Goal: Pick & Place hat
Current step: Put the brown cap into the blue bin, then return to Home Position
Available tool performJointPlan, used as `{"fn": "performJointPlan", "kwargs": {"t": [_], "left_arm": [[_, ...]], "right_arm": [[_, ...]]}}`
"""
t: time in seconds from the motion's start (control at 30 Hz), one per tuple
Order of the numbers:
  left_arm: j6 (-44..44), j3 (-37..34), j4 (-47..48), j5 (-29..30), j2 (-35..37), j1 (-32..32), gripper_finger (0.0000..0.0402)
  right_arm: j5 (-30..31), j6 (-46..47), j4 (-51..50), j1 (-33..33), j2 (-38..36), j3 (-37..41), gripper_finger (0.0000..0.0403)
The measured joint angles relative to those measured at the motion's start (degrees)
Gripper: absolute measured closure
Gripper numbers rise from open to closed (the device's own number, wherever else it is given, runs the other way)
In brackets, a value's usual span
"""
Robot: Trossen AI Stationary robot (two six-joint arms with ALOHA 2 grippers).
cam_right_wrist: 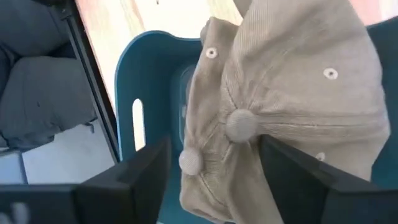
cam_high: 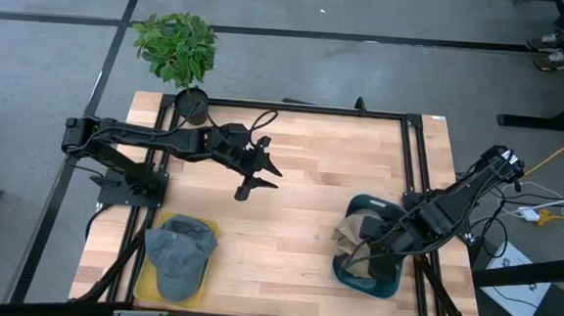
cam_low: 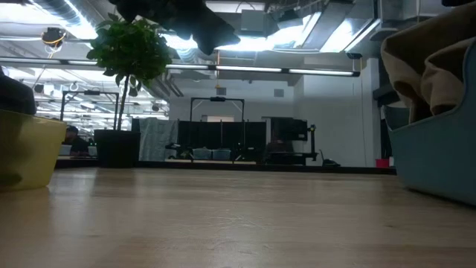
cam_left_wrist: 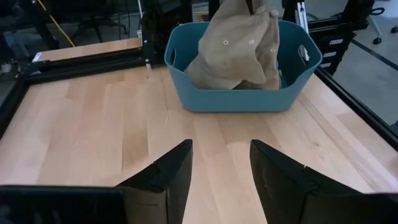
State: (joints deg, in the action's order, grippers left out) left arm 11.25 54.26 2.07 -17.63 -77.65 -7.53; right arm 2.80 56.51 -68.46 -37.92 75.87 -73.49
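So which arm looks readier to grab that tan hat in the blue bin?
The right. Its hand is already over the blue bin, fingers open on either side of the tan hat. The left hand hovers open over the table's middle, well away.

Desk (cam_high: 298, 218): tub (cam_high: 352, 270) at the right front, caps (cam_high: 358, 231) piled in it. Tray (cam_high: 147, 277) at the left front corner, a cap (cam_high: 180, 255) lying in it. Potted plant (cam_high: 176, 46) behind the desk's left rear corner. Left gripper (cam_high: 259, 171) over mid-desk, well apart from both containers. Right gripper (cam_right_wrist: 211, 162) over the tub, jaws either side of the caps.
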Motion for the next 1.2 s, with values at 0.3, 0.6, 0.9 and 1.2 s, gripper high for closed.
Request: {"fn": "performJointPlan", "kwargs": {"t": [0.3, 0.6, 0.9, 1.2], "left_arm": [[-4.33, 0.0, -1.79, -0.04, 0.02, -0.07, 0.0245], [-0.44, 0.02, 1.66, -1.83, 3.47, 1.57, 0.0245], [1.07, -4.44, 2.15, -8.96, 12.05, 2.93, 0.0245], [-7.02, -18.07, -14.49, -11.35, 24.95, -2.11, 0.0245]], "right_arm": [[5.22, 16.58, -1.31, 0.53, -0.38, -0.01, 0.0128], [22.75, -7.28, -0.78, -2.68, -3.03, -0.04, 0.0128], [31.92, -30.94, 22.18, -6.85, -21.76, 13.04, 0.0127], [16.29, -53.09, 58.14, 1.35, -44.4, 41.22, 0.0127]]}}
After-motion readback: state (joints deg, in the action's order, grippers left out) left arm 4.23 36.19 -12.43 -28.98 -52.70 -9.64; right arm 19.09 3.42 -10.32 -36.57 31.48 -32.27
